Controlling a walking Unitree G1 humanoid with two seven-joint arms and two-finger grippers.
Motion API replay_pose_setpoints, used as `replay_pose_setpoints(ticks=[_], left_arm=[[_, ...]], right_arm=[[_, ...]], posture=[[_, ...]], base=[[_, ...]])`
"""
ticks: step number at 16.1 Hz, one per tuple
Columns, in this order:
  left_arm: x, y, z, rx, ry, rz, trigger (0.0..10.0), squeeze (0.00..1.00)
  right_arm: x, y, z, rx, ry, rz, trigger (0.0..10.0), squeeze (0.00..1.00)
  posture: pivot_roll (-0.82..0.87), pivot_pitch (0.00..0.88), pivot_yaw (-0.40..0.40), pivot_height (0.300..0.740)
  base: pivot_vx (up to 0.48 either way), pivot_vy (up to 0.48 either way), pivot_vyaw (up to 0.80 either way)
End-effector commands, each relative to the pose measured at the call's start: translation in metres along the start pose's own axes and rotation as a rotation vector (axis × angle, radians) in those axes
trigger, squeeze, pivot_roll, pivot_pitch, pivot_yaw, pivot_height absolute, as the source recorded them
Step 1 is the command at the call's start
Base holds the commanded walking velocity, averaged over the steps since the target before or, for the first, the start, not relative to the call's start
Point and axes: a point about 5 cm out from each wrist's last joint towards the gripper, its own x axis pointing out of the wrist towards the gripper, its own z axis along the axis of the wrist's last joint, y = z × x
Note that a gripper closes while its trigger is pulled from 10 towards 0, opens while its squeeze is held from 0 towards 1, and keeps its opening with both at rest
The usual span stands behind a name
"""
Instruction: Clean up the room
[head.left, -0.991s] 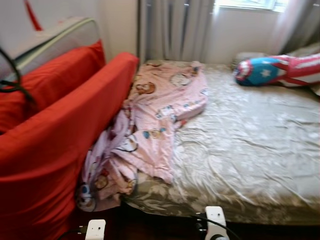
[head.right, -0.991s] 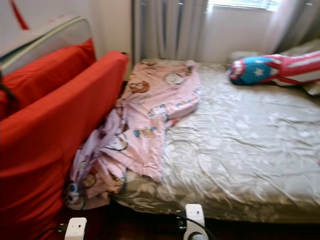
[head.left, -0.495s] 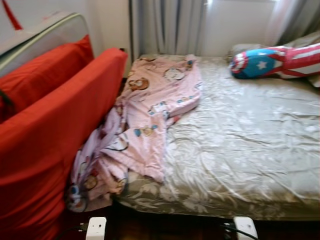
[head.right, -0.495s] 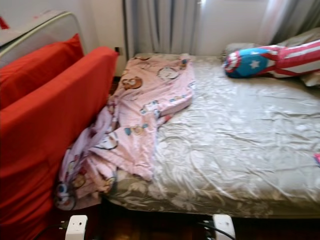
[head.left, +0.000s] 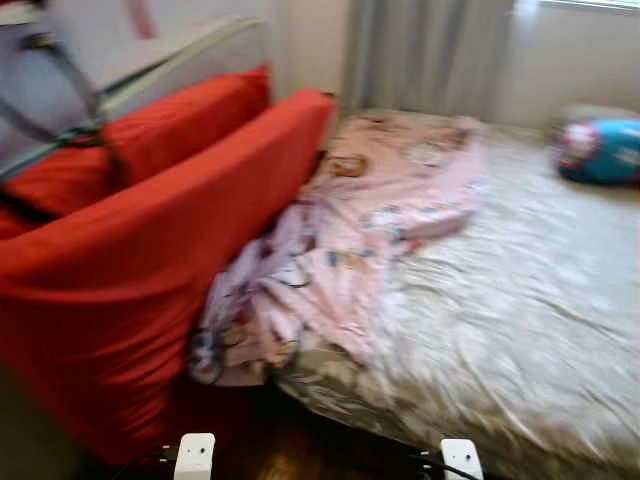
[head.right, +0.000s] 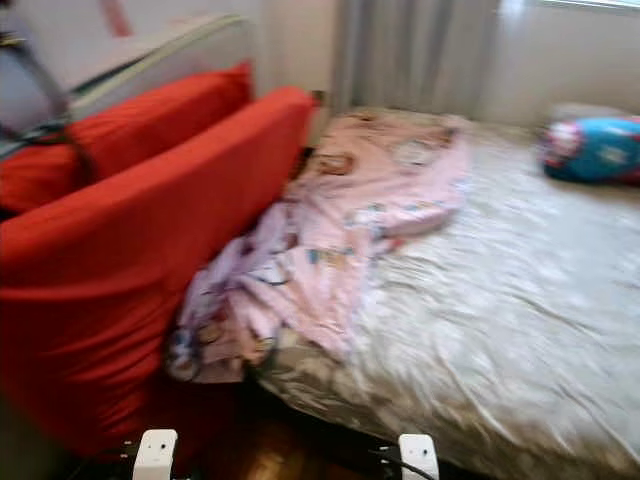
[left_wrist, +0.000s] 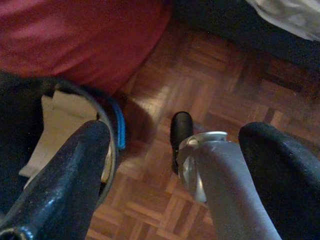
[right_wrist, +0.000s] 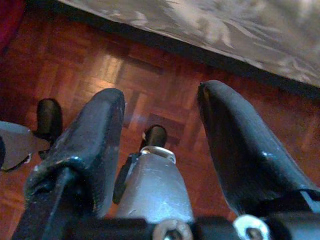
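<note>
Red-brown parquet floor (right_wrist: 150, 65) nearest, seen in both wrist views. Left end effector (left_wrist: 180, 165) hangs low over it, fingers (left_wrist: 65, 175) spread wide w/ nothing between; a silver leg part sits below. Right end effector (right_wrist: 160, 135) likewise hangs idle above the floor by the bed edge, fingers (right_wrist: 240, 145) apart, empty. In the head views, two white arm parts (head.left: 194, 457) show at the bottom edge; picture is blurred.

Next up: pink cartoon-print blanket (head.left: 350, 240), crumpled. Its long axis runs from the near-left corner of the bed (head.left: 520, 330) back toward the far end, slightly rightward. Near end spills off the mattress edge and droops into the gap betw. bed and the red folded mattress, bunched there, touching the folded mattress's side. Far end lies flatter on the mattress, approx. the left third of the bed.

Bed has a shiny grey-gold floral sheet, wrinkled. Red folded mattress stands on edge just left of the bed, w/ its other half (head.left: 170, 130) behind and a pale frame (head.left: 180, 60) behind that.

Far right on the bed: blue-and-red plush pillow (head.left: 600, 150), well apart from the blanket. Grey curtains (head.left: 430, 50) at the back wall.
</note>
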Motion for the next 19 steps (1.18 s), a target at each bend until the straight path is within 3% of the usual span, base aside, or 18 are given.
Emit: replay_pose_setpoints(ticks=[1,9,16,19], left_arm=[[-0.001,0.001,-0.004,0.007,0.017,0.005,10.0,0.00],[-0.001,-0.001,-0.002,0.002,0.003,0.004,10.0,0.00],[0.000,-0.003,-0.002,-0.007,0.010,-0.004,10.0,0.00],[0.000,-0.003,-0.002,-0.013,0.009,-0.005,10.0,0.00]], right_arm=[[-0.001,-0.003,-0.005,-0.004,0.014,-0.013,10.0,0.00],[-0.003,-0.018,-0.002,-0.011,0.001,-0.028,10.0,0.00],[0.000,0.000,0.001,-0.004,-0.011,-0.007,10.0,0.00],[0.001,-0.001,0.006,-0.018,-0.035,-0.005,10.0,0.00]], posture=[[0.00,0.000,-0.031,0.740],[0.00,0.000,-0.036,0.740],[0.00,0.000,-0.037,0.740],[0.00,0.000,-0.037,0.740]], base=[[0.000,0.000,0.80],[0.000,0.000,0.80],[0.000,0.000,0.09],[0.000,0.000,0.53]])
